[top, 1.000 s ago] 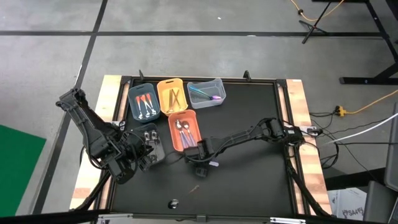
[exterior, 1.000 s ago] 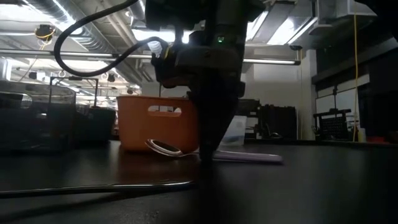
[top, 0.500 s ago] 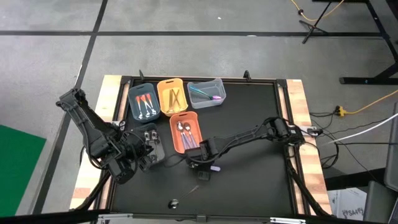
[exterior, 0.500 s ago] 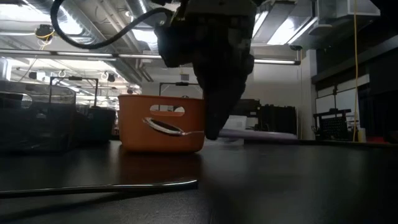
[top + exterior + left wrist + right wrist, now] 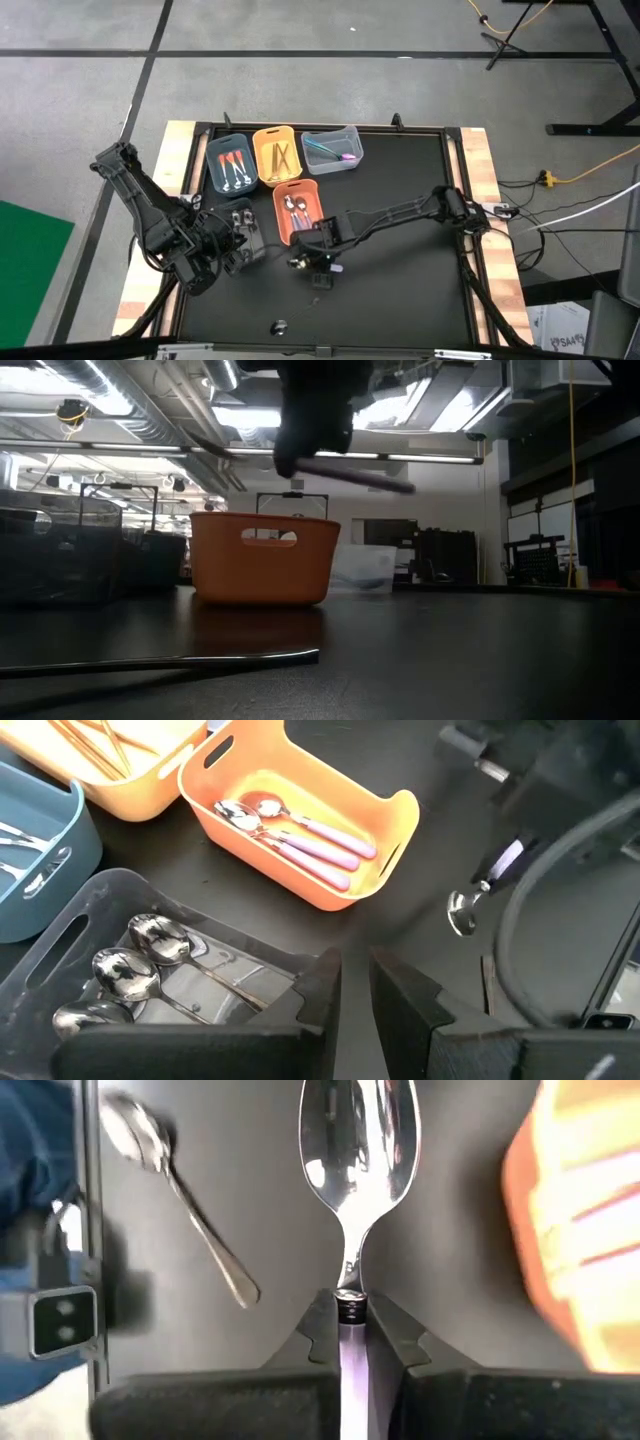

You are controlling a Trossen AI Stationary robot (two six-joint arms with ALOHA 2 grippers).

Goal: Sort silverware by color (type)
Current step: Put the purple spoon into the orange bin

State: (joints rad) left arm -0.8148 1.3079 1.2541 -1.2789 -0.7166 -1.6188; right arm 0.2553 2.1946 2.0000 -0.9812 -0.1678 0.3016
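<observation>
Overhead looks down; low level; both show orange bin (image 5: 297, 207).

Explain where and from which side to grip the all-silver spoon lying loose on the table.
Take the silver spoon by the middle of its slim handle, coming straight down with fingers across it. It lies flat on the table, and its rounded bowl would likely slip.

The right hand (image 5: 312, 257) is closed and raised at the desk centre; the left hand (image 5: 243, 240) waits at left.
</observation>
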